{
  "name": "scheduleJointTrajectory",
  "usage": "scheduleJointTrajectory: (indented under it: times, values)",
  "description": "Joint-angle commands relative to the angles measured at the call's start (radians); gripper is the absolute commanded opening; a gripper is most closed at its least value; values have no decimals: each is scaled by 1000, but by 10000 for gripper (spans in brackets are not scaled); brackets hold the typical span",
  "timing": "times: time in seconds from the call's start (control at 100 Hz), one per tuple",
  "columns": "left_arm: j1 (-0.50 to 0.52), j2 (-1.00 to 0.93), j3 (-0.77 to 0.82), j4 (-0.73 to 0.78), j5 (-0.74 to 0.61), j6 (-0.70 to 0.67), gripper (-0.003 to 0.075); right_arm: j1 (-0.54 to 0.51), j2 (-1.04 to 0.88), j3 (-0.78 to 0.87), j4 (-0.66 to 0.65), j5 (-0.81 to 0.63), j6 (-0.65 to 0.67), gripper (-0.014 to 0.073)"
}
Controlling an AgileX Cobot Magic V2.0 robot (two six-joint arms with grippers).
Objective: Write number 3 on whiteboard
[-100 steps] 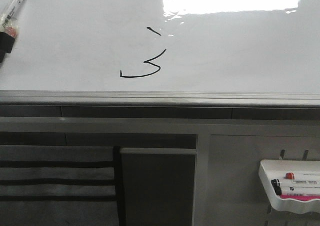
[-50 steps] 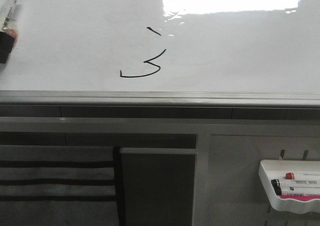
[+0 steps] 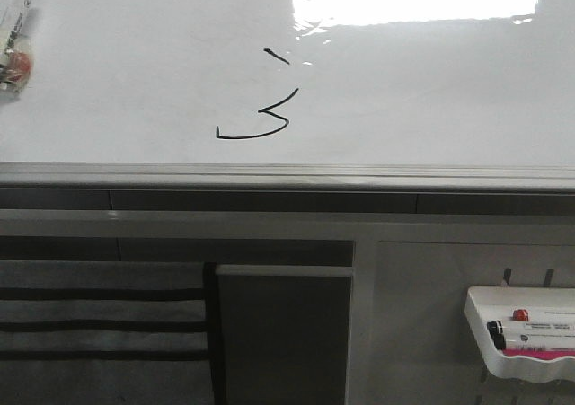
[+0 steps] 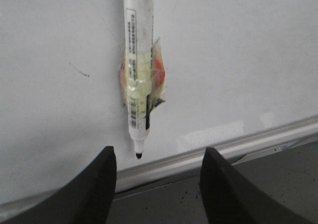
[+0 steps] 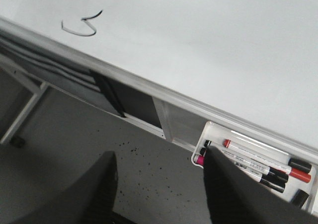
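A: Front view is showing the whiteboard [image 3: 431, 109] lying flat and glossy, a hard rectangular glare [image 3: 418, 1] shining along its far side and a grey metal rail [image 3: 287, 173] running along its near edge.

B: And the 3 [image 3: 260, 109]?

A: It is sitting near the middle of the board in thin black strokes: a short dash, an angular zigzag, a long curved tail. Only the dash is not joining up.

B: What is the left tool [image 4: 159, 184] doing?

A: Its two dark, rounded fingers [image 4: 94, 189] are standing wide apart, gripping nothing. The marker [image 4: 138, 70] is showing beyond them, a white plastic barrel with a barcode label and crumpled yellow-orange tape around its middle, its black tip pointing toward the rail.

B: The right tool [image 5: 159, 189]?

A: Also spread wide and empty, hanging over a speckled grey floor and a white tray [image 5: 248, 159] of red and black markers.

B: Anything differing from a second ago?

A: The marker is sitting further toward the left edge, and the dark finger beneath it is no longer showing in front view.
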Motion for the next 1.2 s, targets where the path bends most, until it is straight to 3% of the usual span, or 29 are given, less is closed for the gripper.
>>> scheduleJointTrajectory:
  times: [0.0,0.18,0.35,0.5,0.64,0.75,1.19]
  values:
    - [24,-94,-65,43,86,-87,354,-8,-26,3,-18,-121,99,331]
    - [40,-299,-3,43,68,-103,354,-8,-122,117,-16,-310,116,113]
    - [40,-511,161,16,-118,-105,308,-8,-272,265,-18,-459,97,-71]
    - [40,-651,316,16,-303,-105,144,-8,-396,388,-35,-629,5,-69]
    - [40,-712,448,-3,-542,-105,-22,-8,-475,523,-17,-852,20,-69]
    - [40,-719,508,-76,-692,-105,-20,-8,-485,583,-17,-876,20,-69]
    - [40,-719,531,-96,-695,-105,-20,-8,-485,645,-17,-847,20,-69]
